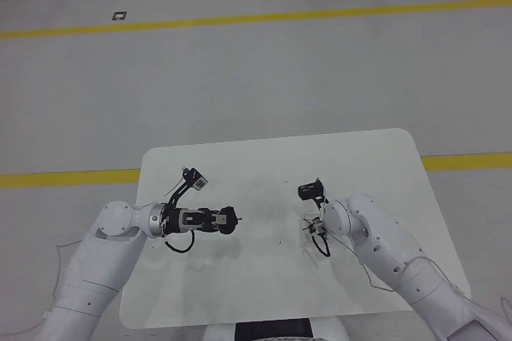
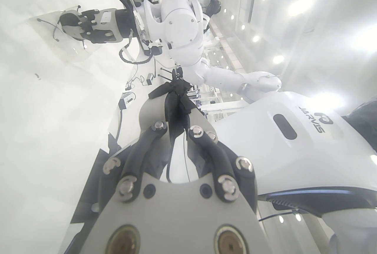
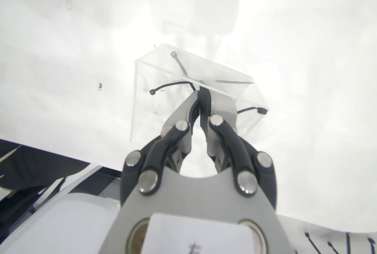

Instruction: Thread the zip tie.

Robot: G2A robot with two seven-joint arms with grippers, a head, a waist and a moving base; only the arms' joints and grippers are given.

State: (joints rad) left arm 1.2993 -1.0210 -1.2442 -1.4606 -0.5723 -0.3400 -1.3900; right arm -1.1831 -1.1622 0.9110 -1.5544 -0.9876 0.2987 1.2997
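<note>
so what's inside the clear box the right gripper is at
Several black zip ties lie inside the clear box. The right gripper, shut at its rim, covers the spot at its tips; what lies there is hidden.

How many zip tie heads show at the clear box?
3: one head at the far corner of the clear box, one to one side of the right gripper, one at the opposite wall. More may be hidden.

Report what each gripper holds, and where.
Left gripper: zip tie, pinched near one end, tip protruding. Right gripper: shut at the rim of the clear box; on what, cannot tell.
</note>
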